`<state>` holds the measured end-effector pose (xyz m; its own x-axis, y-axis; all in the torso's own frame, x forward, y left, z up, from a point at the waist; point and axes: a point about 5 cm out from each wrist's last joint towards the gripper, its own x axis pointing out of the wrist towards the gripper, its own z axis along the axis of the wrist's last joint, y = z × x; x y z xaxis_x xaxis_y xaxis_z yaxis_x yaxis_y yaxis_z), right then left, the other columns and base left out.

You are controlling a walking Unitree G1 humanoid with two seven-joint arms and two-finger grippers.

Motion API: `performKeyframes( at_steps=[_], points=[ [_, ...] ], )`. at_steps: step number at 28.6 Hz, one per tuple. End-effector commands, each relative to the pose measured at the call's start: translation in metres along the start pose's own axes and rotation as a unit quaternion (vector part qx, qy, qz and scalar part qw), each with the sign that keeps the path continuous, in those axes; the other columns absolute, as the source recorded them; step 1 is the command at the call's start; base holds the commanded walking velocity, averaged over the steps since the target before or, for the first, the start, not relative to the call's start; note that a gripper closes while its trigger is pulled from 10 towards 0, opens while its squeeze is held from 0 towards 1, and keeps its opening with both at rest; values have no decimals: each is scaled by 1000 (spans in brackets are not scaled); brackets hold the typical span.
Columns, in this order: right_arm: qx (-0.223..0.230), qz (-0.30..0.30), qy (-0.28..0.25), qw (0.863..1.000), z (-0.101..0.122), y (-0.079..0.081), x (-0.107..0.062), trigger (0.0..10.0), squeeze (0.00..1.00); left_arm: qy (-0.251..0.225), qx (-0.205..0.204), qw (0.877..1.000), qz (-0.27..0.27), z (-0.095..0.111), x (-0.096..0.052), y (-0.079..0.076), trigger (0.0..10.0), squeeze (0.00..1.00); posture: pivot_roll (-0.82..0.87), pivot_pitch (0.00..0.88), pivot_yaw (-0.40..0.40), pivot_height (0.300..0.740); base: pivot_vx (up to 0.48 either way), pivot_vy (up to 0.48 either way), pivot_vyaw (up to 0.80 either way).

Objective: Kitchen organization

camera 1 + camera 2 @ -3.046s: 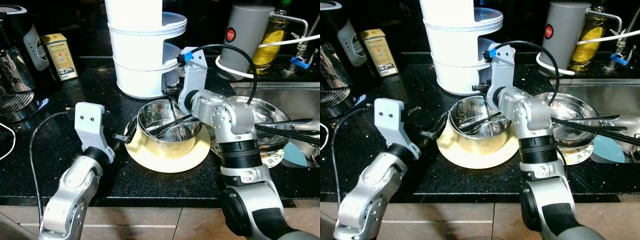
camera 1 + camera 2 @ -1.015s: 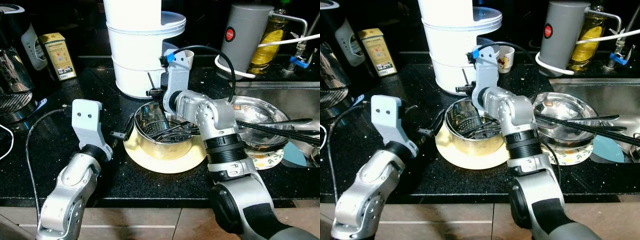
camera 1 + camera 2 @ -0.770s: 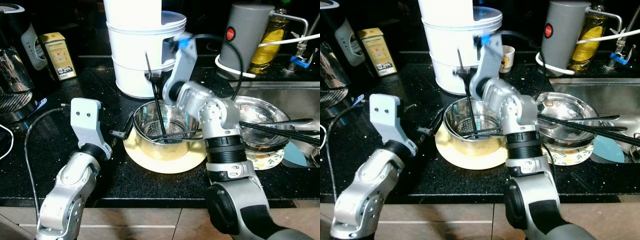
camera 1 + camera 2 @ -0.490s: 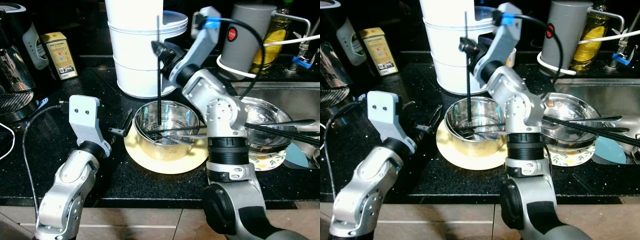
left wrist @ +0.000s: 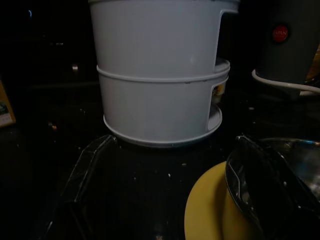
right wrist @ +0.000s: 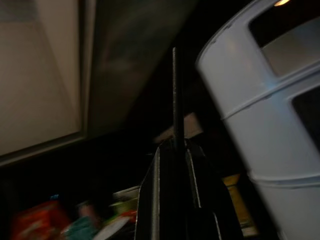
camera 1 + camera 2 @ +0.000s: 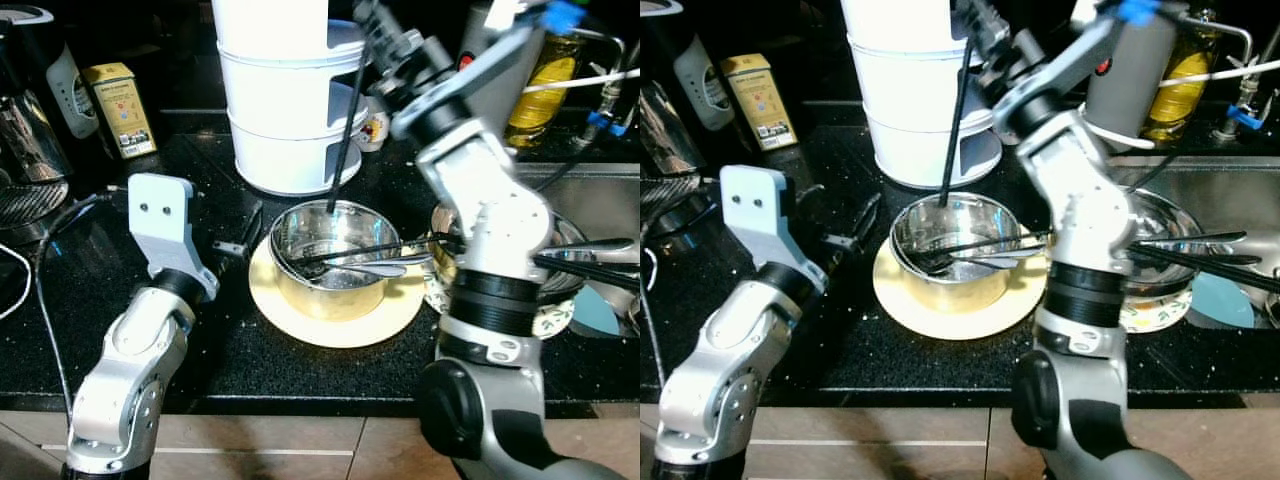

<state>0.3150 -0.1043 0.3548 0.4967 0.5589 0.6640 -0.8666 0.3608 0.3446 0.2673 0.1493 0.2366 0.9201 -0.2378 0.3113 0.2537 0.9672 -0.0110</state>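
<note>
Chopstick (image 7: 343, 135), one long black stick, is pinched tight in the right end effector (image 7: 368, 28), tip dangling just over the steel bowl (image 7: 330, 262) sitting on a yellow plate (image 7: 300, 318). Left end effector (image 7: 243, 243) hovers spread open beside the bowl above the bench (image 7: 90, 300).

- Black speckled countertop (image 7: 120, 210), sink basin at right rear.
- Yellow plate (image 7: 340, 322) centre front, carrying a steel bowl (image 7: 330, 262).
- White tiered container (image 7: 285, 110) behind the plate.
- Yellow tin (image 7: 118, 110) at left rear.
- Grey water filter at right rear.
</note>
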Motion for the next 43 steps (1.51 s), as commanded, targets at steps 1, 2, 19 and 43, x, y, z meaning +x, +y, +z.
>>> performKeyframes(
  at_steps=[1, 2, 19, 43],
  points=[
    [8, 44, 5, 999, 1, 11, -3, 4667, 0, -15, 7, 1000, -1, 7, 1, 4, 10000, 0, 71, 0, 4, 740, 0, 0, 0],
    [9, 55, 7, 998, 1, 14, -6, 4667, 0, -18, 6, 1000, -2, 9, 1, 5, 10000, 0, 71, 0, 4, 740, 0, 0, 0],
    [55, 206, 112, 970, -4, 42, -53, 10000, 0, -16, -18, 994, -111, 27, 11, 0, 10000, 0, 52, 0, 14, 740, 0, 0, 0],
    [90, 279, 192, 937, -16, 65, -80, 10000, 0, 37, 53, 973, -223, 29, 7, 10, 10000, 0, 39, 0, 20, 740, 0, 0, -279]
  ],
)
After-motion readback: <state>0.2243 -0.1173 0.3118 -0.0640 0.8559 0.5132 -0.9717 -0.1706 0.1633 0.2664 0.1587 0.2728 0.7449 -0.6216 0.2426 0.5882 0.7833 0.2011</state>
